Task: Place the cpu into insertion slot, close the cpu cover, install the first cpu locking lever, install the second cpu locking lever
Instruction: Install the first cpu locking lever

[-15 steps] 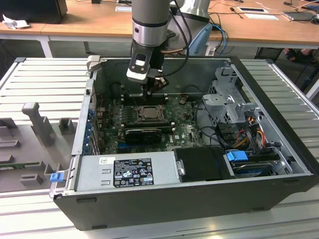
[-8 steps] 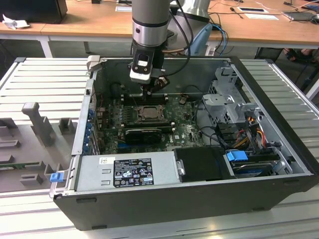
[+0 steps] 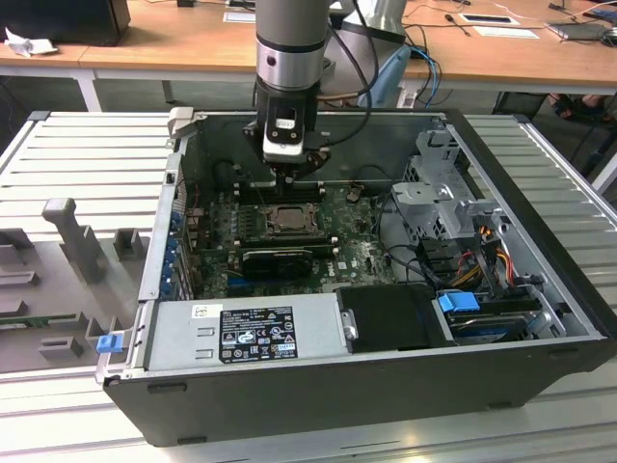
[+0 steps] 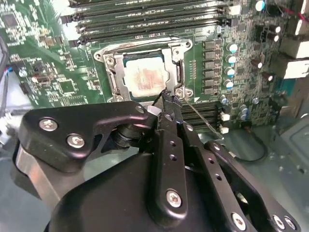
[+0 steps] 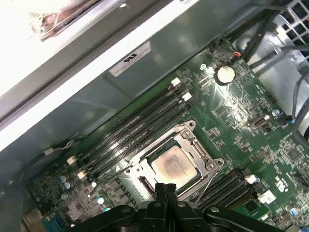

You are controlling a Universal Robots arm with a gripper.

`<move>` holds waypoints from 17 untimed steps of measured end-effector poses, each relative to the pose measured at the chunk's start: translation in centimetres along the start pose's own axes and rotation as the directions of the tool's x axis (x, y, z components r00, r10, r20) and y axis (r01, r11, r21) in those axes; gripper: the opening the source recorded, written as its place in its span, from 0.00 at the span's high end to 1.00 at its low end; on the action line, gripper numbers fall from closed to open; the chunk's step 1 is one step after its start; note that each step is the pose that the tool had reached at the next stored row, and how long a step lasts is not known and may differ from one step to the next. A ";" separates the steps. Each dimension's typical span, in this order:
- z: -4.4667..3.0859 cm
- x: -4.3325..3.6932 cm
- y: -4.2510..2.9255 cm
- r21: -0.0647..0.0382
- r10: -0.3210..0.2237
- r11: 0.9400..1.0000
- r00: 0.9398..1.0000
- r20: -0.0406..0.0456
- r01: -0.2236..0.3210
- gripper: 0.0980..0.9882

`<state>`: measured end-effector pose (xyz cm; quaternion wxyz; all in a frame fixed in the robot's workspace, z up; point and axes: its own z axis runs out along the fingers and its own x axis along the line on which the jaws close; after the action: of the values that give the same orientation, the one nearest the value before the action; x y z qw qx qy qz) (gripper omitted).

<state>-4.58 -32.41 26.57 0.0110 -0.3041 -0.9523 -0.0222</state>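
The cpu [image 4: 145, 79] lies flat in the insertion slot [image 3: 286, 220] on the green motherboard, its pale face showing through the window of the cpu cover [image 4: 112, 72]. The silver cover lies down over the socket, framing the cpu [image 5: 174, 166] in both wrist views. My gripper [image 4: 169, 98] is shut, with its tips pressed together at one corner of the socket, just above the board. A thin wire locking lever [image 4: 199, 117] runs away from that corner at a slant, beside the fingertips. In the exterior view the gripper [image 3: 286, 179] hangs straight down over the far edge of the socket.
Long black memory slots [image 4: 145, 21] lie on one side of the socket, and more slots [image 5: 227, 186] lie on the other. The open computer case holds a power supply [image 3: 246, 328] at the front left, and a drive cage [image 3: 439, 188] and cable bundles on the exterior view's right. Case walls enclose the board.
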 end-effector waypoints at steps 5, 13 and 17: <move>0.04 0.01 -0.01 0.004 -0.111 0.994 0.994 -0.004 0.111 0.99; 0.35 0.02 -0.05 0.009 -0.286 0.958 0.958 -0.012 0.286 0.99; 0.37 0.11 -0.12 0.009 -0.322 0.947 0.947 -0.013 0.322 0.99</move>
<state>-4.74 -32.43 26.20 0.0141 -0.1444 -0.9892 -0.0202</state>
